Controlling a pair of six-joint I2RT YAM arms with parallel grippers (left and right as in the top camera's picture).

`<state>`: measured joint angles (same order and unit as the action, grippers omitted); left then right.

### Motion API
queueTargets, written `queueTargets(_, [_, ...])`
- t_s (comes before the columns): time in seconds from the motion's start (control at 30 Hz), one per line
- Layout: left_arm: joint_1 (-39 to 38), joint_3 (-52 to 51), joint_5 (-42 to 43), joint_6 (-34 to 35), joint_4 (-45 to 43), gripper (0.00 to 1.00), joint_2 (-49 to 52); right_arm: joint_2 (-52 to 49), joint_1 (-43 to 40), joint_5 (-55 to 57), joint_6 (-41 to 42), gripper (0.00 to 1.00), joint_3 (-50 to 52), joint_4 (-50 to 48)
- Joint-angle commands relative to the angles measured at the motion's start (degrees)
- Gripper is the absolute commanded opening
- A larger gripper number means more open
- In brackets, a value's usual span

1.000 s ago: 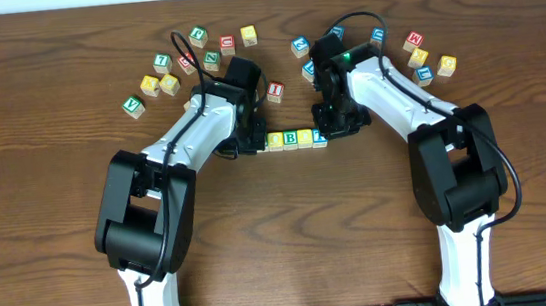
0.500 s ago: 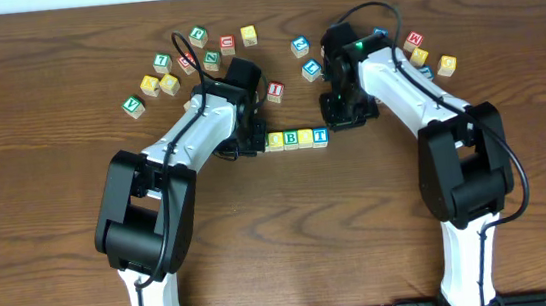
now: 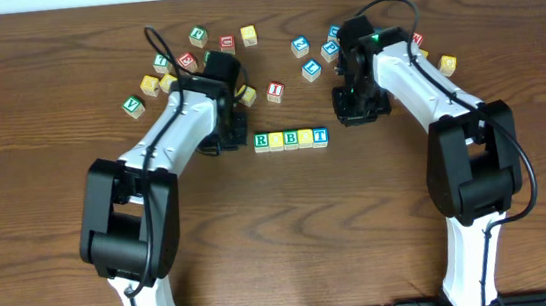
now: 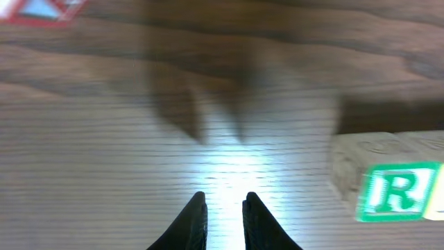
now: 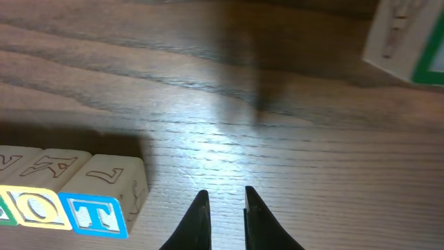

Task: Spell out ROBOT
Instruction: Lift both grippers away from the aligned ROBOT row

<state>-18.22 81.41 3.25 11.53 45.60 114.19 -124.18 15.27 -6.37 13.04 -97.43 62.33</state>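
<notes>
Five wooden cubes lie in a row mid-table: green R (image 3: 262, 141), yellow O (image 3: 276, 141), green B (image 3: 291, 139), yellow O (image 3: 306, 138) and blue T (image 3: 321, 136). My left gripper (image 3: 232, 135) hovers just left of the R, apart from it and empty. In the left wrist view the R cube (image 4: 388, 189) sits to the right of the nearly touching fingertips (image 4: 224, 207). My right gripper (image 3: 360, 110) stands right of the T and holds nothing. The right wrist view shows the T cube (image 5: 95, 210) and an O cube (image 5: 43, 206) left of its close-set tips (image 5: 223, 203).
Loose letter cubes are scattered behind the row: a red I cube (image 3: 275, 91), a cluster at the back left (image 3: 158, 82) and another at the back right (image 3: 427, 58). A green-edged cube (image 5: 409, 42) lies beyond my right gripper.
Both grippers have drawn back from the row. The left one moved left and away, uncovering the R. The right one moved up and to the right, off the T.
</notes>
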Motion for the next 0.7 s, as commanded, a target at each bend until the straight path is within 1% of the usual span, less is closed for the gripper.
queueTargets(0.0, [2.0, 1.5, -1.2, -1.0, 0.7, 0.19, -2.4, 3.6, -1.0, -0.2, 0.2, 0.12, -1.2, 0.1])
queueTargets(0.17, [3.9, 1.5, -1.2, -1.0, 1.0, 0.19, -5.1, 5.1, -1.8, 0.0, 0.2, 0.13, -1.2, 0.1])
queueTargets(0.33, [5.8, 1.5, -1.2, -1.0, 1.3, 0.19, -9.9, 6.2, -2.4, 0.0, 0.2, 0.14, -1.2, 0.1])
queueTargets(0.67, [14.8, 1.5, -1.2, -1.0, 3.8, 0.19, -22.7, 11.1, -3.7, 0.2, -0.3, 0.13, -1.2, -0.2])
